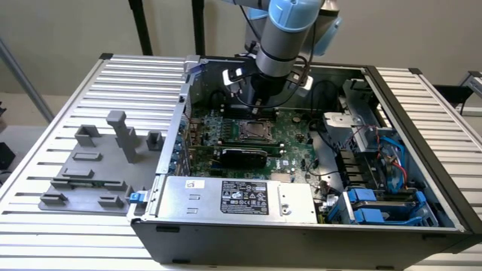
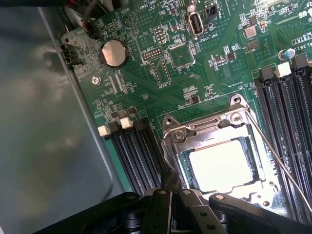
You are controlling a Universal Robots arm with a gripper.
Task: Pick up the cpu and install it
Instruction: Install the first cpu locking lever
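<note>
Grey power supply [image 1: 226, 195] sits closest in the open case [image 1: 301, 243]; one arm [image 1: 279, 51] reaches straight down over the motherboard [image 1: 290, 138]. From the wrist, jaws pressed together, close beside the one cpu [image 2: 222, 165] lying in its socket [image 2: 175, 139].

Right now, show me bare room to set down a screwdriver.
Free: slatted table behind the grey fixture, and its slats beside the computer case on the exterior view's right. Crowded: inside the case, cables and the arm.
</note>
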